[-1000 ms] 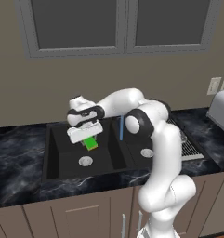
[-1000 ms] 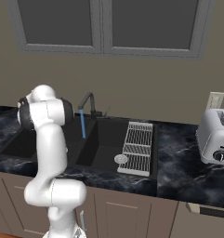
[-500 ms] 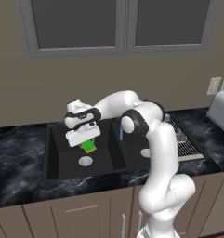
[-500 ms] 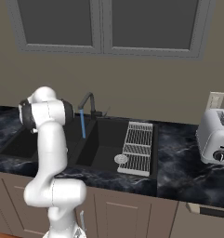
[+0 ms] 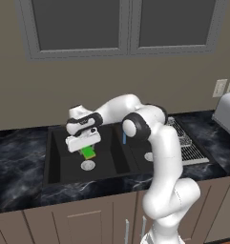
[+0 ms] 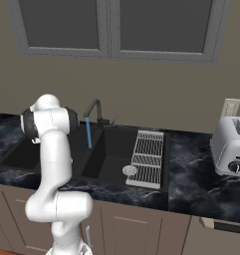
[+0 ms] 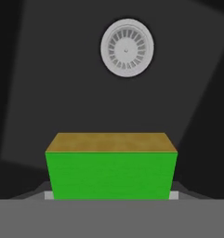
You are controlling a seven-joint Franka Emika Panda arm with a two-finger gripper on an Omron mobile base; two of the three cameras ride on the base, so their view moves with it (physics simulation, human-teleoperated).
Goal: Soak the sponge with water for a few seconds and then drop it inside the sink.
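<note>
Sponge [image 5: 89,152] clamped in the end effector [image 5: 87,148], hanging over the left basin of the sink [image 5: 54,167], its drain [image 7: 127,47] directly below. The water [image 6: 88,132] runs well off to one side. You are not yet at the drop: keep the jaws shut and go lower.

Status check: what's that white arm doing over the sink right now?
Pincer shut on sponge. Sponge held above left sink basin, drain below. Water running apart from it. Nothing in the way.
</note>
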